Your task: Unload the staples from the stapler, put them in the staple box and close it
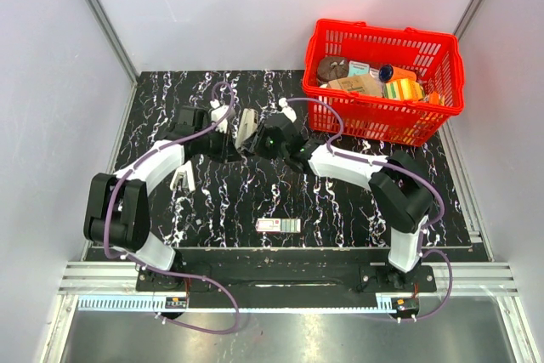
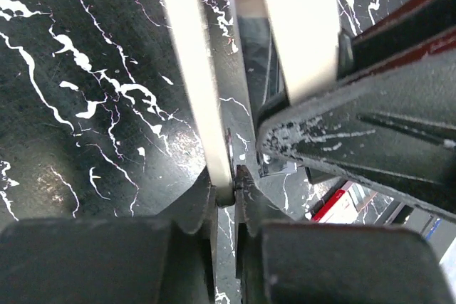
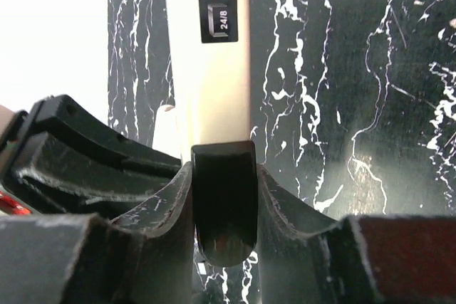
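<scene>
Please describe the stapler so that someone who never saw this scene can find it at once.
On the black marbled table, left of the red basket, the left gripper and the right gripper meet mid-table. The stapler is held between them. It is slim and white, its two arms spread, unlike the flat box lying free near the front edge.

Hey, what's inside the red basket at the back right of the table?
The red basket holds a heap of small goods: a brown round item, a tan packet, and an orange-and-yellow pack. Whatever lies below them is covered.
</scene>
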You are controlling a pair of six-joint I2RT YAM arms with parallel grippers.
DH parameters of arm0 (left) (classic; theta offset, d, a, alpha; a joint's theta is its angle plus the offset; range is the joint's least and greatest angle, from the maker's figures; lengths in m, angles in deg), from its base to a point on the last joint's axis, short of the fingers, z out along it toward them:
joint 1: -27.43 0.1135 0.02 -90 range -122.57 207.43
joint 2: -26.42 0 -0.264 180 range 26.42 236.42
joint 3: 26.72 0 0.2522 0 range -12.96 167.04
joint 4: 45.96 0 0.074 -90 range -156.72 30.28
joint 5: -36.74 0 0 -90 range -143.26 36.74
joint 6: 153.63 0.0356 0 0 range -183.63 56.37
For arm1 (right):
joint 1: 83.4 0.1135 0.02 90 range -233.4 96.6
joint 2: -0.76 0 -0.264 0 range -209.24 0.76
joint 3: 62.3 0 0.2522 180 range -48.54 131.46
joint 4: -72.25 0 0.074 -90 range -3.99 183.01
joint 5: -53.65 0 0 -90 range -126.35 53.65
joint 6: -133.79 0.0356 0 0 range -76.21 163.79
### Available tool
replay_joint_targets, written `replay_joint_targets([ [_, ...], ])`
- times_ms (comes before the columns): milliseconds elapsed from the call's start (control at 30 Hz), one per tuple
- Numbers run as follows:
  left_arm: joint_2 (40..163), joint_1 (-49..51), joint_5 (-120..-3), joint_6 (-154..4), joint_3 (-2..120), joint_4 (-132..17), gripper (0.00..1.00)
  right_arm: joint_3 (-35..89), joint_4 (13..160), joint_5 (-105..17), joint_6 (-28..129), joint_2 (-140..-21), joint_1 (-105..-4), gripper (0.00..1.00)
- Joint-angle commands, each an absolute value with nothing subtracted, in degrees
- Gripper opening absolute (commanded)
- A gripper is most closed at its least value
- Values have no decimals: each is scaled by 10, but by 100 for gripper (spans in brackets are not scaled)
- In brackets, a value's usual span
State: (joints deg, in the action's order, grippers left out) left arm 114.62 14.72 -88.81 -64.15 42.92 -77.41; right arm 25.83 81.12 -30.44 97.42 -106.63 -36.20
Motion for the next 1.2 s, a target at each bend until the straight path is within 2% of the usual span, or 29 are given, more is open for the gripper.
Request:
replay_joint_targets([
  [0, 1158, 137, -915, -576, 454, -805, 0, 262, 738, -317, 980, -1017, -356, 0],
  [167, 1143, 138, -878, -538, 450, -814, 0, 242, 748, -320, 963, -1004, -356, 0],
  [633, 1110, 135, -651, -431, 410, -763, 0, 159, 817, -336, 877, -933, -377, 0],
  [867, 1117, 128, -515, -352, 392, -714, 0, 144, 882, -392, 812, -935, -432, 0],
  [1167, 1119, 78, -386, -259, 329, -601, 0, 117, 889, -476, 723, -941, -470, 0],
])
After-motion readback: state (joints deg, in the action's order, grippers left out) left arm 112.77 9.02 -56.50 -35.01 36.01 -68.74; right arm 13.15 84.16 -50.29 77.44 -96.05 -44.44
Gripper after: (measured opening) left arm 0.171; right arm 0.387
